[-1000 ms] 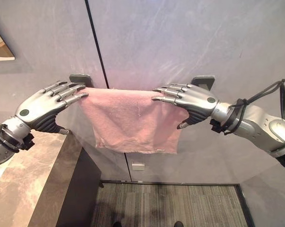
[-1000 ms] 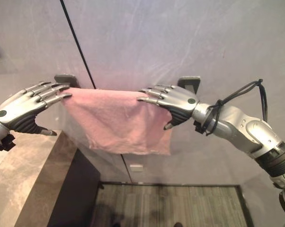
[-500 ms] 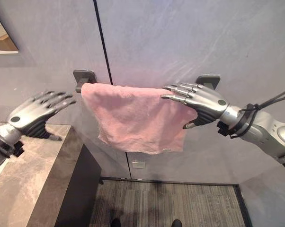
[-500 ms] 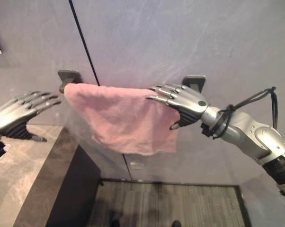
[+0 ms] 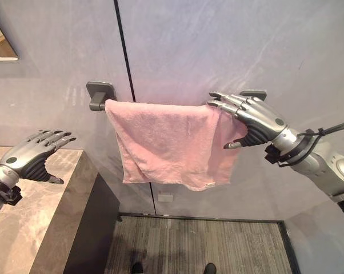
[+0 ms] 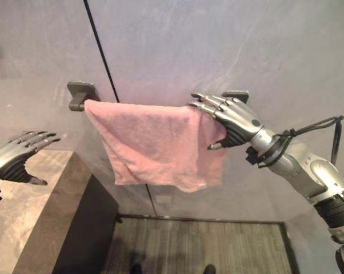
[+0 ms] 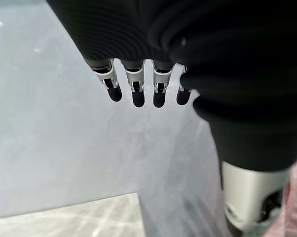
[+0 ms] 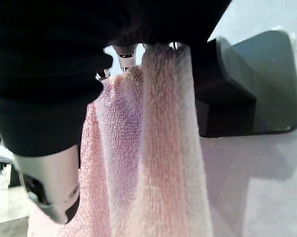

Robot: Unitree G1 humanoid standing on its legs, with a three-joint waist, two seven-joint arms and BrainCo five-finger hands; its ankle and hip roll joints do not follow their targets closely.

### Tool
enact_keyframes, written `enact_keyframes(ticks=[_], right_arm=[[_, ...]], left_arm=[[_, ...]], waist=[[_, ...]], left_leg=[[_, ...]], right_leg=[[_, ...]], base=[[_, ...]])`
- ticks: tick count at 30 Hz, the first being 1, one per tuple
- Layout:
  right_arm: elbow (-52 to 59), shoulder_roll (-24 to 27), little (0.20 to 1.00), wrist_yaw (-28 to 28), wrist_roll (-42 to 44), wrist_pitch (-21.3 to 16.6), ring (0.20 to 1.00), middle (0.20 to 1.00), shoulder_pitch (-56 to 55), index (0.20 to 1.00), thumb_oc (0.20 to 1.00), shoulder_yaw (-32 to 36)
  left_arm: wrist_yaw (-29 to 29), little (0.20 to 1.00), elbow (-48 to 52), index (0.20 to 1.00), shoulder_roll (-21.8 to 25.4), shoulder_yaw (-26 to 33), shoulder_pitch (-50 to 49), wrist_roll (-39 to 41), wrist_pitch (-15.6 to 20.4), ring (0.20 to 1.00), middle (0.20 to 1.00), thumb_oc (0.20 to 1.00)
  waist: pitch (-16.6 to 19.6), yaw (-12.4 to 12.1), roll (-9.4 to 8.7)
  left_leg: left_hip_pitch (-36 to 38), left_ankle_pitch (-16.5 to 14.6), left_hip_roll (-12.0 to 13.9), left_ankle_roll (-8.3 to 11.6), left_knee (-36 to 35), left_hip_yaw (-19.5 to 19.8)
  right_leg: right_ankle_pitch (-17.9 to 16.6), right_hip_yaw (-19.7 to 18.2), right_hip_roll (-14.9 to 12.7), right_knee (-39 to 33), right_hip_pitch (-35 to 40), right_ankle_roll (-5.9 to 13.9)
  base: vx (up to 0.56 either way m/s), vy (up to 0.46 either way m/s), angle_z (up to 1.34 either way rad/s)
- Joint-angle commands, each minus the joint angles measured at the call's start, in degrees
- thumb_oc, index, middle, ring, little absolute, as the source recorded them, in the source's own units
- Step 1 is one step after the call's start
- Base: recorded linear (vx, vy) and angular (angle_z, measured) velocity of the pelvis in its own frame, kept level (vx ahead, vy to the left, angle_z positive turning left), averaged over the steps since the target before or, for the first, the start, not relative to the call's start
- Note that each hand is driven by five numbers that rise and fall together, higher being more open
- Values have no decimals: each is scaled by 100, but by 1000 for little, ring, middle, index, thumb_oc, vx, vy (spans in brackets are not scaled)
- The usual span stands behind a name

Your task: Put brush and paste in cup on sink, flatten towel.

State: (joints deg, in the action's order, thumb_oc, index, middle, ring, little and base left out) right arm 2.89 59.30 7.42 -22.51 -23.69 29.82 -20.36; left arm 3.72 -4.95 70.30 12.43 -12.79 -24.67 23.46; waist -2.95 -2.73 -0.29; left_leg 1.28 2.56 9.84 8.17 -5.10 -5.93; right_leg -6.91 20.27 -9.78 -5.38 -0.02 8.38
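While the right hand (image 5: 255,117) keeps to the top edge of the pink towel (image 5: 171,142) at the end nearest the right bracket (image 5: 254,94), the left hand (image 5: 32,155) has let go and dropped away — a second ago its fingers lay on the towel's other corner beside the left bracket (image 5: 99,95), and now it hangs well apart from the cloth, low over the marble counter (image 5: 29,228), fingers straight and loosely spread, holding nothing. The right hand's fingers are extended over the rail with the thumb out in front of the cloth; in the right wrist view the towel (image 8: 148,163) hangs in soft vertical folds just by the bracket (image 8: 247,94), so this end looks bunched rather than smooth. The towel itself now spans nearly the whole rail, wider than it was a second ago, and its lower hem sits closer to level — the flattening seems largely done, with only the gathered right end likely left to ease out. Brush, paste and cup cannot be judged from here.
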Motion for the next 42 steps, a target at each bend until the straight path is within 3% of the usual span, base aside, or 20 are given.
enact_keyframes(ticks=[1, 11, 17, 24, 33, 42], right_arm=[[-762, -209, 1000, 72, 427, 555, 1000, 1000, 496, 1000, 1000, 164], [-200, -1191, 1000, -319, 1268, 471, 1000, 1000, 1058, 1000, 1000, -338], [-271, -1370, 1000, -426, 1134, 539, 1000, 1000, 1272, 1000, 1000, -621], [-303, -1559, 1000, -427, 613, 658, 1000, 1000, 1364, 1000, 1000, -712], [-199, -1800, 1000, -597, 279, 677, 1000, 1000, 1522, 1000, 1000, -1006], [-83, -1717, 1000, -735, -526, 640, 1000, 1000, 1898, 1000, 1000, -1520]], left_arm=[[350, 1000, 141, 1000, 23, 272, 506, 426, -32, 1000, 1000, 1000], [694, 1000, 268, 1000, -990, 265, 593, 570, -112, 1000, 1000, 1000], [781, 1000, 206, 1000, -1255, 153, 703, 471, -157, 1000, 1000, 1000], [986, 1000, 334, 1000, -2098, 179, 550, 532, -207, 1000, 1000, 1000], [999, 1000, 157, 1000, -2379, 12, 486, 416, -246, 1000, 1000, 1000], [973, 1000, 212, 1000, -2387, -61, 430, 286, -241, 1000, 1000, 1000]], waist=[[12, -197, -164], [66, -286, -220], [83, -310, -251], [101, -355, -311], [77, -428, -335], [36, -528, -422]], left_leg=[[279, -88, -162, -159, 10, -156], [318, -72, -96, -141, 10, -241], [335, -74, -83, -140, 10, -235], [301, -120, -175, -204, 10, -130], [245, -163, -358, -304, 10, -11], [136, -171, -504, -379, 10, 113]], right_leg=[[321, -218, -94, 38, 510, 303], [320, -273, -70, 38, 492, 240], [318, -269, -65, 38, 516, 220], [278, -182, -173, 38, 570, 240], [210, -60, -341, 38, 619, 287], [136, 28, -488, 38, 606, 342]], base=[[-22, 1, -13], [-34, -1, -5], [-20, 0, -3], [-12, 22, 4], [-11, 42, 4], [-10, 28, 5]])
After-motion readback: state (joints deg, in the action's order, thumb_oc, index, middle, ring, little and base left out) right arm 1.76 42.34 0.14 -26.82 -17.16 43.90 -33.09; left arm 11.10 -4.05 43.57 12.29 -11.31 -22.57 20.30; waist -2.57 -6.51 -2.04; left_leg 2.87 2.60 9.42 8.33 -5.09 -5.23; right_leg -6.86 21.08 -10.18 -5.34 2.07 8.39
